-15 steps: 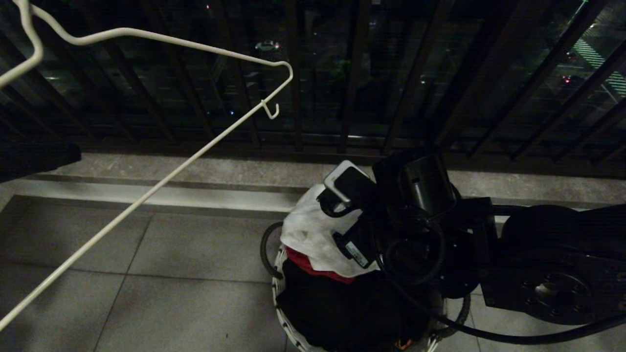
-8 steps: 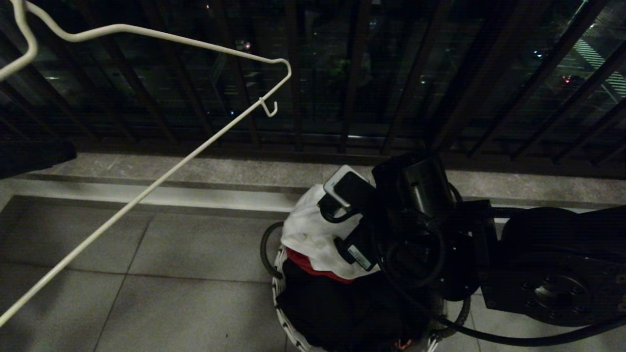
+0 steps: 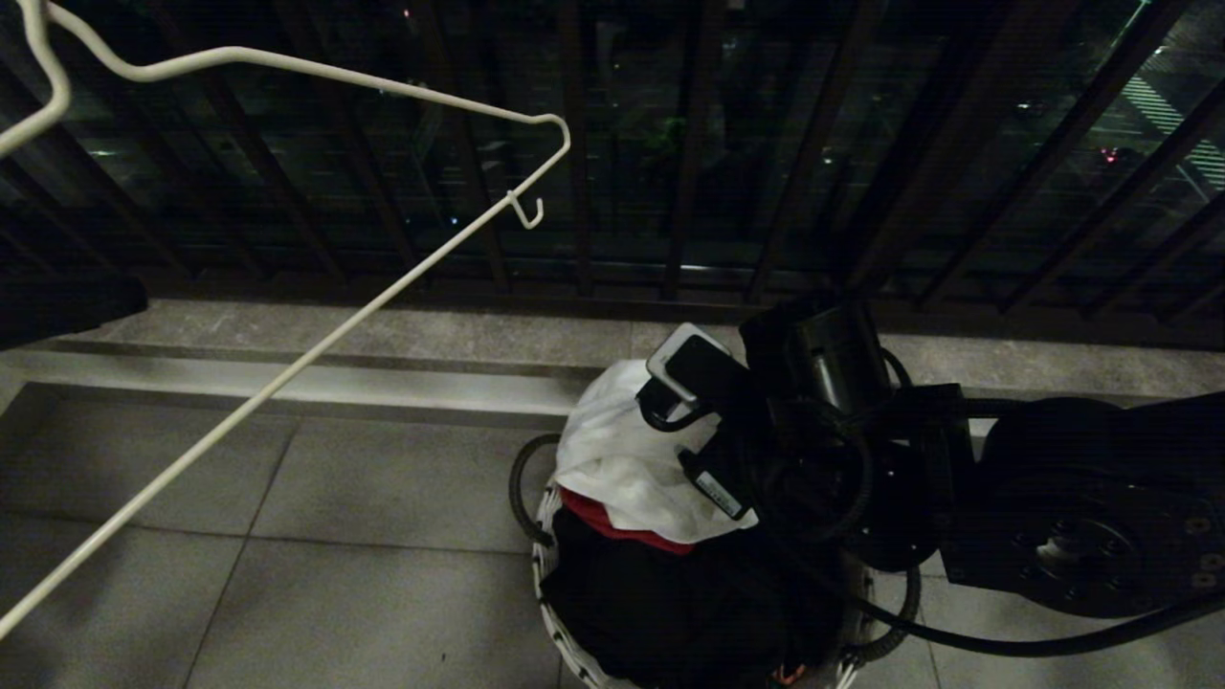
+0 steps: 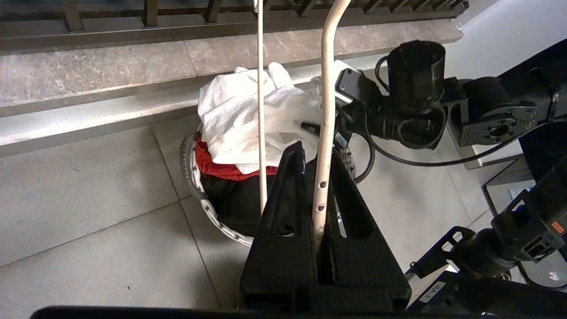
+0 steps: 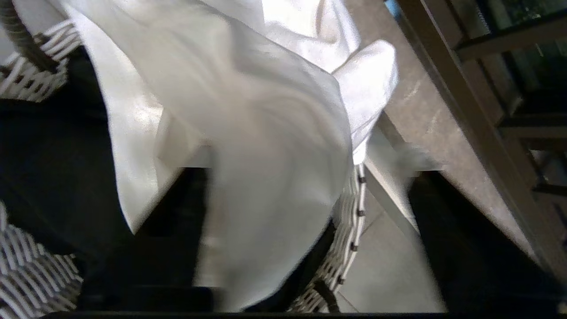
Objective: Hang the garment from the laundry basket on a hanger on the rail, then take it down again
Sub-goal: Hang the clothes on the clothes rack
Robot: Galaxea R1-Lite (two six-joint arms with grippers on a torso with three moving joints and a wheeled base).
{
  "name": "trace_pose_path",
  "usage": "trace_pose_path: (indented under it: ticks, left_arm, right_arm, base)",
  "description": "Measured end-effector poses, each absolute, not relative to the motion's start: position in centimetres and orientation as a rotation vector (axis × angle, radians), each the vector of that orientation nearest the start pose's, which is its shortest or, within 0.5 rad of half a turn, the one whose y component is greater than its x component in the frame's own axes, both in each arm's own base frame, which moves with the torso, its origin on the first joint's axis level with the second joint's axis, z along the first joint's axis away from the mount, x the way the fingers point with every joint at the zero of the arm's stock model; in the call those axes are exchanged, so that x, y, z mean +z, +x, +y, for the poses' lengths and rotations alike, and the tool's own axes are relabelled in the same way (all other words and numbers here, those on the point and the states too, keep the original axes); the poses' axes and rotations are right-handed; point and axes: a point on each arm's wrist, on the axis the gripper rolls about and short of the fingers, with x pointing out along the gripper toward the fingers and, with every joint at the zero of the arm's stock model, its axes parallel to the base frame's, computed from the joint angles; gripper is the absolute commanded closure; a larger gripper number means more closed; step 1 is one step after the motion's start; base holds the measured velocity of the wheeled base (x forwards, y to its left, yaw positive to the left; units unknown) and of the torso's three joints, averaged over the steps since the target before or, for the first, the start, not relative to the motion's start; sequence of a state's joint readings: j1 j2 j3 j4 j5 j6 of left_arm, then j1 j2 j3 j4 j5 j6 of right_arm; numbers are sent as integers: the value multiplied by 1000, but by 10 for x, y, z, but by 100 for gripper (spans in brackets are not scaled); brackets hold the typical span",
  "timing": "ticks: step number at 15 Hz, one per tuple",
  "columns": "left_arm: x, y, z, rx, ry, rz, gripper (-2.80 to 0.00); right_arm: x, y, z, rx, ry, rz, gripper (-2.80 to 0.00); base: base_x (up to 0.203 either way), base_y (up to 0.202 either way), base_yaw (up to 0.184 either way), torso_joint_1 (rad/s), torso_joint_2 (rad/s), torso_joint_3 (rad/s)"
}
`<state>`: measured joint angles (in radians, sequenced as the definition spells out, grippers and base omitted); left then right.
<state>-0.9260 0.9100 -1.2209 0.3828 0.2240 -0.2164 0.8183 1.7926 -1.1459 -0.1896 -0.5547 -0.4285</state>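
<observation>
The white garment (image 3: pixel 622 459) lies bunched on top of the laundry basket (image 3: pixel 547 574) on the tiled floor. My right arm reaches in from the right, and its wrist hides the fingers in the head view. In the right wrist view the right gripper (image 5: pixel 305 166) is open, jaws wide apart astride a fold of the garment (image 5: pixel 248 133) over the woven rim (image 5: pixel 354 212). The white wire hanger (image 3: pixel 287 383) slants across the upper left. My left gripper (image 4: pixel 315 153) is shut on the hanger's wire (image 4: pixel 327 88), above and to the left of the basket (image 4: pixel 195 177). The rail is out of view.
A red cloth (image 3: pixel 612 522) and dark clothes (image 3: pixel 670 593) fill the basket under the garment. The dark balcony railing (image 3: pixel 670 144) and a concrete kerb (image 3: pixel 383 335) stand just behind it. Parts of my base (image 4: pixel 509 239) show to the right of the basket.
My right wrist has shifted slightly to the right over the basket, and the top of the garment has moved a little with it. The hanger has stayed almost still.
</observation>
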Motion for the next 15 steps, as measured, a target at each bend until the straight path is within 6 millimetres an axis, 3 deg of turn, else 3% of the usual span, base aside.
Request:
trace_pose_path:
  ticks: [7, 15]
  left_arm:
    - [355, 40, -46, -693, -167, 137, 0]
    - [353, 41, -47, -698, -156, 142, 0]
  right_arm:
    - [214, 250, 242, 316, -682, 268, 0]
    - [251, 240, 239, 389, -544, 136, 0]
  base:
    - [0, 0, 0, 0, 0, 0]
    - [0, 0, 0, 0, 0, 0]
